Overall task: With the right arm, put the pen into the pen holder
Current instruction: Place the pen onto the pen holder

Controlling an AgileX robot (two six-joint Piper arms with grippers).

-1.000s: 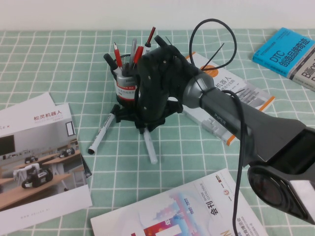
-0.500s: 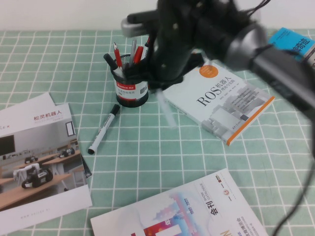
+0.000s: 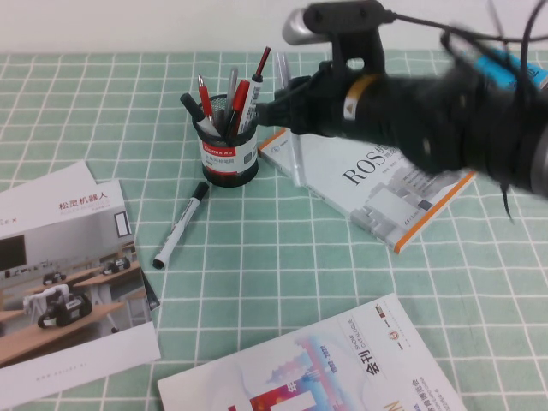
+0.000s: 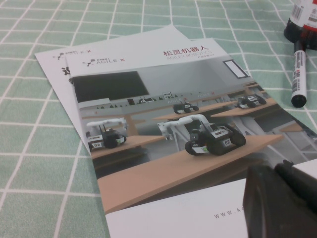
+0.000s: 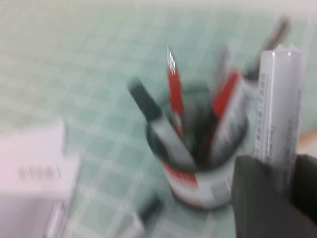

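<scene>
The right claw (image 3: 287,107) is up off the surface (image 3: 257,257), clenched around the pale pen (image 3: 291,128). The pen hangs nearly upright, just beside the black mesh pen holder (image 3: 228,154), on the side toward the ROS book (image 3: 385,184), with its lower end over the book's corner. The holder is stuffed with red and black pens. A white marker with a black cap (image 3: 180,224) lies flat on the checkered cloth near the holder. The left claw (image 4: 282,198) sits low off the near side of the brochures; can't tell if it's released or not.
</scene>
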